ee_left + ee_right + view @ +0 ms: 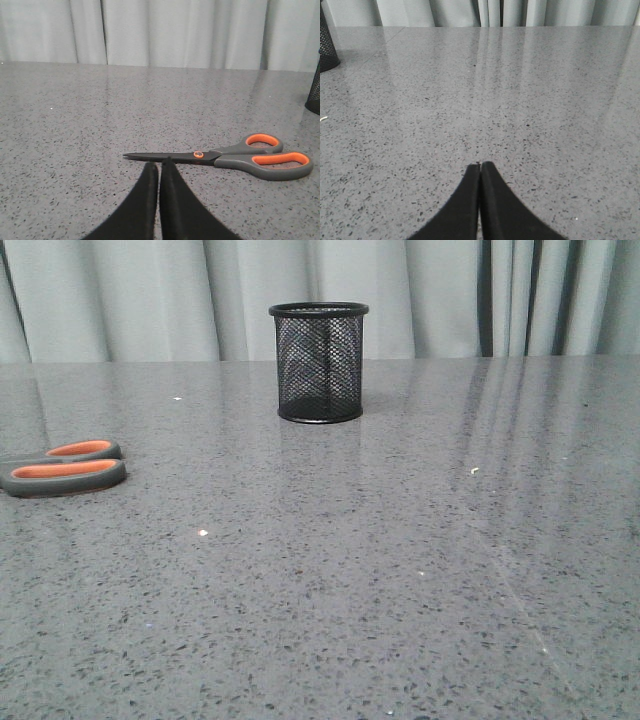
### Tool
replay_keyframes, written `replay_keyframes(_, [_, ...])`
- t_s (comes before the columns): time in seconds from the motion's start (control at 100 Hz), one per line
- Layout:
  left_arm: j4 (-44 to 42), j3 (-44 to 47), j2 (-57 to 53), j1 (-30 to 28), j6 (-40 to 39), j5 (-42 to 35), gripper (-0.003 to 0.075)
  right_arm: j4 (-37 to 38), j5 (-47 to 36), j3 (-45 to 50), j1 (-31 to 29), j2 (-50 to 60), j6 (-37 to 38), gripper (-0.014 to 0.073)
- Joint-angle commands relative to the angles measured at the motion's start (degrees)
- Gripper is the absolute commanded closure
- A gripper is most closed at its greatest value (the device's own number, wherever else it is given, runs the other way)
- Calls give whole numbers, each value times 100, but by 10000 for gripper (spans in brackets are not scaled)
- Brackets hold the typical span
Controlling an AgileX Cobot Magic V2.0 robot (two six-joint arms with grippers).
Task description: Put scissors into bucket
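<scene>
The scissors (65, 468) lie flat at the table's left edge in the front view, only the dark grey, orange-lined handles showing. The left wrist view shows them whole (230, 156), blades closed. My left gripper (158, 164) is shut and empty, its tips just short of the blades. The bucket (319, 362), a black wire-mesh cup, stands upright at the back centre; its edge shows in the left wrist view (314, 85) and the right wrist view (327, 45). My right gripper (480, 165) is shut and empty over bare table. Neither gripper shows in the front view.
The grey speckled table (400, 570) runs back to a pale curtain (150, 290). A few small white crumbs (203, 533) lie on the surface.
</scene>
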State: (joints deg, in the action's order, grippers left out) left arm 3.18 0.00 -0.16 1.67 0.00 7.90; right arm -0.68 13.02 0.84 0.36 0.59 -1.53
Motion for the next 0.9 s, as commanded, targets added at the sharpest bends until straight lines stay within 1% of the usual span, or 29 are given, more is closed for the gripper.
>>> replay_keyframes(0.0, [6,232,-156,-3,-35,-443,740,68,-406,29,-21,118,15,640])
replay_keyframes(0.64, [6,232,-156,-3,-35,-443,740,68,-406,29,-21,118,15,640])
replay_keyframes(0.89, [6,232,-156,-3,-35,-443,740,68,-1058,29,-21,118,15,640])
